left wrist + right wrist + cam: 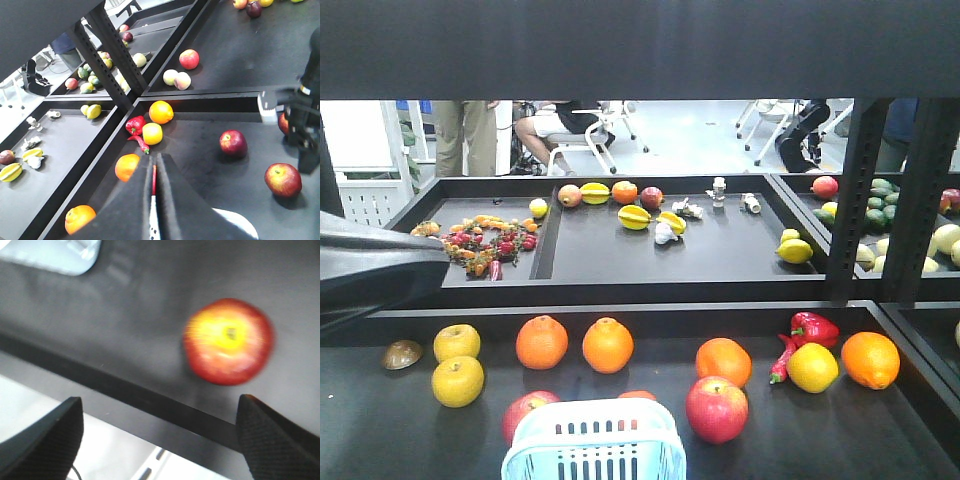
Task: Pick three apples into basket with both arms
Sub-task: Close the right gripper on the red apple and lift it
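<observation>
In the front view the pale blue basket [593, 440] stands at the near edge of the lower shelf. One red apple [716, 409] lies just to its right and another apple [527, 412] peeks out behind its left corner. My left gripper [154, 162] hovers above the shelf, shut to a thin slit with nothing in it; two apples [233, 143] [283, 179] lie to its right. My right gripper [160, 410] is open and empty over the shelf's edge. A red-and-yellow apple [228, 341] lies beyond its fingertips [277, 435], blurred. The basket's corner [55, 255] shows at the top left.
Oranges [541, 341] [607, 344] [723, 361] [870, 359], yellow fruit [457, 381], a lemon [812, 367] and a red pepper [812, 328] share the lower shelf. A black upright [850, 200] rises at the right. The right arm [305, 115] stands near the apples. The upper tray [620, 260] holds more fruit.
</observation>
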{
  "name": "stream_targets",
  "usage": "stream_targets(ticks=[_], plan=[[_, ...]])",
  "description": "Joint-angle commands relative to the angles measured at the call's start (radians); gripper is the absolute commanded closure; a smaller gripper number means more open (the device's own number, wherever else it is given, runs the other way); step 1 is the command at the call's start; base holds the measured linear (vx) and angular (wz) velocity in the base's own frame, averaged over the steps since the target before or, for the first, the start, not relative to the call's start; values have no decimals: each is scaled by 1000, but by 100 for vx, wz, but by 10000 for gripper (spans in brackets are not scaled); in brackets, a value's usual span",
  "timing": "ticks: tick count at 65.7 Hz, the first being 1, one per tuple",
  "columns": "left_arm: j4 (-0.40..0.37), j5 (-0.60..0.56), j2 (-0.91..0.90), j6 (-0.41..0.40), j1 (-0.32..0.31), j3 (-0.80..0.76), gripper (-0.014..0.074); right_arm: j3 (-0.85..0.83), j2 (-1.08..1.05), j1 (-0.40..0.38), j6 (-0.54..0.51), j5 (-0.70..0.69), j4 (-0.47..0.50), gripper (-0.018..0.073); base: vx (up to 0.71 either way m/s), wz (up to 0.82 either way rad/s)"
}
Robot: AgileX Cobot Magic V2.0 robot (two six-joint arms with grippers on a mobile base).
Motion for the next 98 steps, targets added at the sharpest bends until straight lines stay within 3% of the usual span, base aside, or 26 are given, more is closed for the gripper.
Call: stream_targets(ticks=[1, 9, 24, 41, 68, 98], plan=[[-31, -60, -7, -10, -5, -27, 604, -30, 13, 48, -6, -85, -6, -40, 0, 0], [-31, -60, -7, -10, -5, -27, 604, -30, 67, 60, 44, -149, 0, -40, 0, 0], [-31, -60, -7, -10, -5, -27, 604, -43, 197, 58, 63, -148, -1, -45, 0, 0], [-31, -60, -7, -10, -5, -27, 604, -154, 243, 57, 109, -105, -5, -129, 0, 0], [-31, -60, -7, -10, -5, -27, 604, -199, 281, 54, 342, -69, -208, -149, 0, 0], [-31, -60, -7, -10, -5, -27, 604, -208, 436, 54, 378, -115, -212, -148, 0, 0]])
